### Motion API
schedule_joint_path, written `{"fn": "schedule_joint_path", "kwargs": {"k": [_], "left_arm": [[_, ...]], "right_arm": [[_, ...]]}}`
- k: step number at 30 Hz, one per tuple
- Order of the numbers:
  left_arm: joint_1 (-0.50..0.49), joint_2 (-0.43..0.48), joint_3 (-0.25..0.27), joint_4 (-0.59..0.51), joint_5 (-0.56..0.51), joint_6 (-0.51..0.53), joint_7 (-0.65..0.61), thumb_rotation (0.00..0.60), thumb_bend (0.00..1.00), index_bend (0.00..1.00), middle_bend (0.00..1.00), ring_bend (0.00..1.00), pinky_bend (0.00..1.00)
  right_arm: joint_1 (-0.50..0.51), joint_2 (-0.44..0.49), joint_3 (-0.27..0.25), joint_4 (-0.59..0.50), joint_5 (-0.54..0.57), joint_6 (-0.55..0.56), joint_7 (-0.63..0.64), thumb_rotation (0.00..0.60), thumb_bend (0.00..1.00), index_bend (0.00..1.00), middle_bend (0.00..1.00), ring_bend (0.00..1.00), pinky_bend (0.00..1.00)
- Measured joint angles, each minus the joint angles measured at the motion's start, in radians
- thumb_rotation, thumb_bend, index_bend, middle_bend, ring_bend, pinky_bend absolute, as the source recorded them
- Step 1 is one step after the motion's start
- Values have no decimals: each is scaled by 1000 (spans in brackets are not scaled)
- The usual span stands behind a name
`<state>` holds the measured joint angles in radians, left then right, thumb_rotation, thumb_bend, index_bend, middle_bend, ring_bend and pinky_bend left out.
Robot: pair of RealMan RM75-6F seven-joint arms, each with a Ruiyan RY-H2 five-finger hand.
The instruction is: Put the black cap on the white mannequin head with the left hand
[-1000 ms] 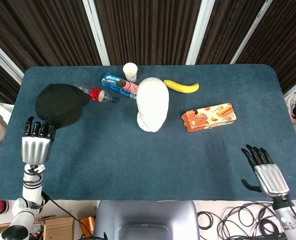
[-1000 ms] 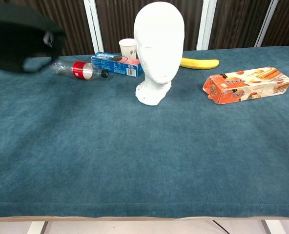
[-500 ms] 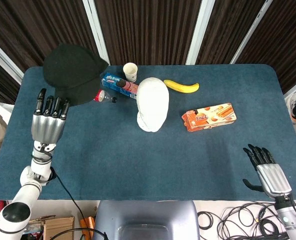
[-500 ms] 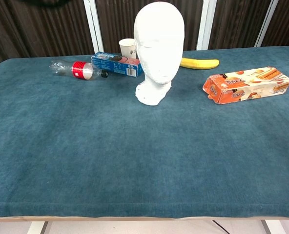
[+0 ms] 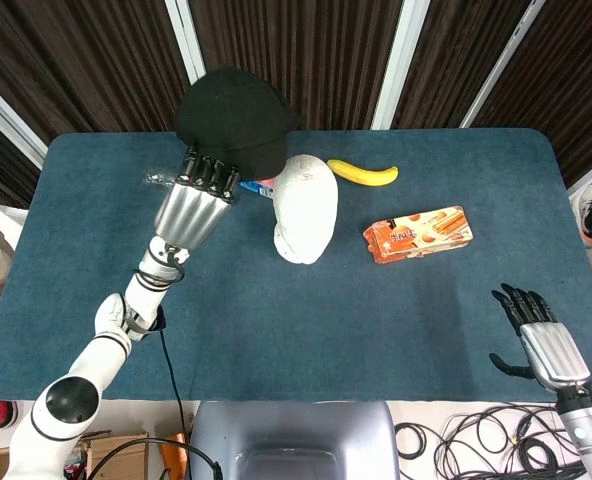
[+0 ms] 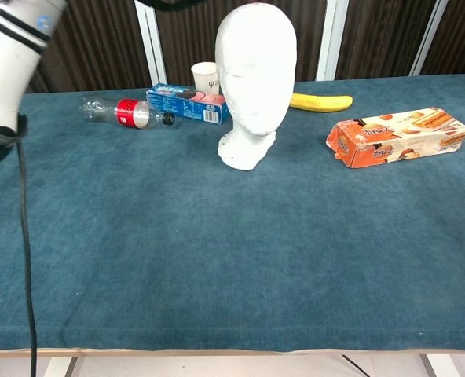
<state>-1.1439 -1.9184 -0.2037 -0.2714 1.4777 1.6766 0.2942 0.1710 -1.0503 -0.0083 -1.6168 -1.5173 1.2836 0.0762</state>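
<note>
Left hand, right hand: silver metal palms, black fingers; white jointed arms, black cable.

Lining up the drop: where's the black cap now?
In the head view, the black cap is held aloft by the left robot hand, just left of the white mannequin head.

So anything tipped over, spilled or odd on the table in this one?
Only the bottle: it lies on its side near the blue box, with no visible spill. The mannequin head stands upright, bare. The left robot hand holds the cap in the air beside it. Nothing looks damaged.
</note>
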Motion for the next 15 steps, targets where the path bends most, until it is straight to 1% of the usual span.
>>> {"fn": "schedule_joint_path", "kwargs": {"k": [7,15], "left_arm": [[-70,-78,17,42,16,-77,26,600,562,766,753,594,403],[-104,-126,41,66,34,-103,38,600,563,766,752,594,403]], "right_arm": [[-2,19,-7,7,-21,9,55,600,173,0,0,0,0],[-10,35,-16,21,-46,29,100,600,173,0,0,0,0]]}}
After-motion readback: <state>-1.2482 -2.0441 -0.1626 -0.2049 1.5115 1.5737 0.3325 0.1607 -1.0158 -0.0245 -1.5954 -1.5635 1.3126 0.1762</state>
